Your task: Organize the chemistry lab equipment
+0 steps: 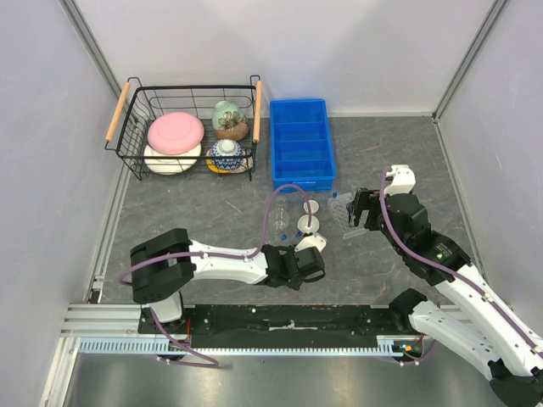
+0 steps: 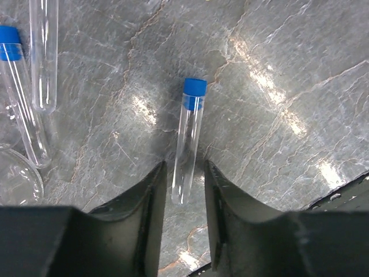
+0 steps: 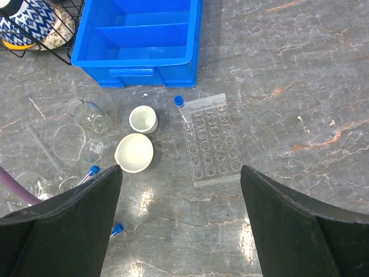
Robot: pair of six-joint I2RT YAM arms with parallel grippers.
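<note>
Capped tube [image 2: 189, 144]: clear glass with a blue cap, lying flat on the grey table [image 2: 288, 86], cap end pointing away from the left wrist.
Left gripper [image 2: 184, 165]: jaws drawn narrow, straddling the tube's rounded closed end. A slim gap shows on each side, so no grip yet.
Neighbouring glassware: a second capped tube [image 2: 17, 98] and an uncapped tube [image 2: 43, 52] lie to one side, apart from the jaws.
Right gripper [image 3: 180, 173]: jaws spread wide, holding nothing, hovering near the white dishes [image 3: 134, 153] and a clear well plate [image 3: 212, 141].
Blue compartment bin [image 3: 135, 72]: beyond the dishes, beside the wire basket [image 1: 195, 86].
Step in hand: pick-up of the single tube by the left arm.
Next move: probably clamp, lift level, and carry to the clear well plate. A grip at the very end leaves a long overhang, so tilt or slip on the smooth glass is likely.
</note>
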